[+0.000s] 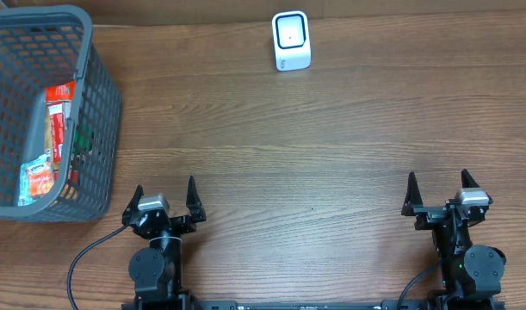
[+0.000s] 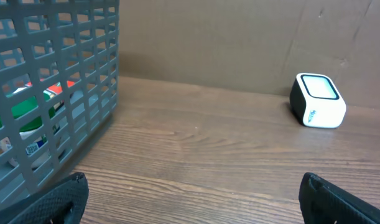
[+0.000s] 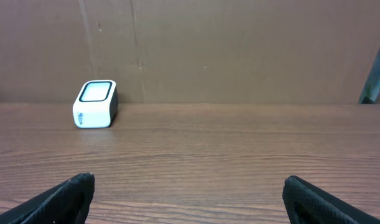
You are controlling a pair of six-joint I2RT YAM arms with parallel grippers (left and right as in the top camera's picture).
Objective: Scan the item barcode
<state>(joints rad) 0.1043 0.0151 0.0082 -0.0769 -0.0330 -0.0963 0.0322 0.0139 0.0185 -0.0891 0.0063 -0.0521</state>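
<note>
A white barcode scanner (image 1: 291,41) with a pale, dark-rimmed window stands at the back middle of the table; it shows as the scanner (image 2: 317,101) in the left wrist view and the scanner (image 3: 95,104) in the right wrist view. Packaged items (image 1: 58,129), red, orange and green, lie inside a grey basket (image 1: 97,95) at the far left; the items (image 2: 28,102) show through its mesh. My left gripper (image 1: 164,196) is open near the front edge, right of the basket, with nothing between its fingers. My right gripper (image 1: 442,190) is open at the front right, also empty.
A brown cardboard wall (image 3: 239,50) closes off the back of the table. The basket wall (image 2: 59,74) stands close on the left of my left gripper. Bare wood table (image 1: 314,146) lies between both grippers and the scanner.
</note>
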